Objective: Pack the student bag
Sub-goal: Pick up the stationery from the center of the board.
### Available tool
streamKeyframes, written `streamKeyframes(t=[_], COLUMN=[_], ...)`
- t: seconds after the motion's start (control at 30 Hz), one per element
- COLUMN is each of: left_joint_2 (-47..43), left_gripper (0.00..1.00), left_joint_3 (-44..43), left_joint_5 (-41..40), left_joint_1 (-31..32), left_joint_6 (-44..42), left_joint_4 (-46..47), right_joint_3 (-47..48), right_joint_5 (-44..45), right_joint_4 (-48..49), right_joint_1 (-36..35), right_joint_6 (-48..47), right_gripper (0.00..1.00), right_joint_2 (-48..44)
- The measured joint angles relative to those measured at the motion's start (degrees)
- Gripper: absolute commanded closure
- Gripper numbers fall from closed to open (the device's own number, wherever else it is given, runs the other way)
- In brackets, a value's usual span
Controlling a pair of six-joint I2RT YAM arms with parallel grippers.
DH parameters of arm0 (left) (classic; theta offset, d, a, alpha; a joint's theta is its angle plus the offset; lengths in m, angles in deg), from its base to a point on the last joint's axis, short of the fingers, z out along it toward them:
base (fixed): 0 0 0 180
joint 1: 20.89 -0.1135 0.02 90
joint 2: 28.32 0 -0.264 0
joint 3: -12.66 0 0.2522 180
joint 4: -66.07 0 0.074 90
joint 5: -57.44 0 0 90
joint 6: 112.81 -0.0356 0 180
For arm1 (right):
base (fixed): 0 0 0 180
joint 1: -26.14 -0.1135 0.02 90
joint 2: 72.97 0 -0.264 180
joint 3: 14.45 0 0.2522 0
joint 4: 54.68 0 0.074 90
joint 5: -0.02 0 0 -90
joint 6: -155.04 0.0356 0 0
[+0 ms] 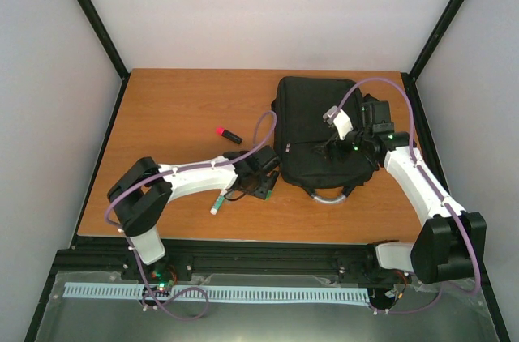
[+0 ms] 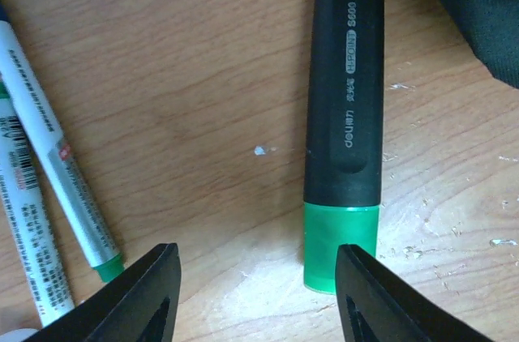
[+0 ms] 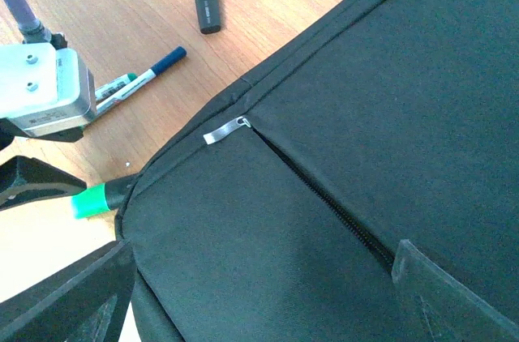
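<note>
The student bag (image 1: pixel 320 131) is a large black fabric bag lying flat at the back right of the table, its grey handle (image 1: pixel 331 196) toward the near edge. In the right wrist view its front pocket zip (image 3: pixel 324 196) and silver pull (image 3: pixel 225 130) show. My right gripper (image 3: pixel 263 301) hovers open over the bag's front panel (image 3: pixel 243 261). My left gripper (image 2: pixel 255 293) is open low over the table, just left of the bag. A black highlighter with a green cap (image 2: pixel 347 131) lies just ahead, its cap close to the right finger (image 2: pixel 381 297). Nothing is between the fingers.
Two white markers (image 2: pixel 57 188) lie side by side left of the left gripper. A black highlighter with a pink cap (image 1: pixel 229 134) lies further back on the wooden table (image 1: pixel 170 115). A corner of the bag (image 2: pixel 486 10) reaches in right of the green highlighter.
</note>
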Motion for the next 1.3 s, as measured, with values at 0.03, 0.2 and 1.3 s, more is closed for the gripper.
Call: streamKeyframes(t=[0.03,0.2,1.3], left_joint_2=[0.33,1.77,8.81], left_gripper=[0.45,0.38,0.74], left_joint_3=[-0.07,-0.44,-4.83], left_joint_5=[0.00,0.22,-1.31], left_joint_1=[0.17,1.18,2.67], left_joint_6=[-0.02,-0.35,-2.12], left_joint_4=[0.09,0.48,-1.20], right_joint_3=[0.00,0.00,0.00], right_joint_5=[0.00,-0.02,-0.24], right_joint_4=[0.00,-0.02,-0.11], right_joint_1=[0.15,0.61,0.76], right_joint_6=[-0.09,-0.26,-1.18], right_gripper=[0.12,0.12,0.14], right_joint_2=[0.00,0.00,0.48])
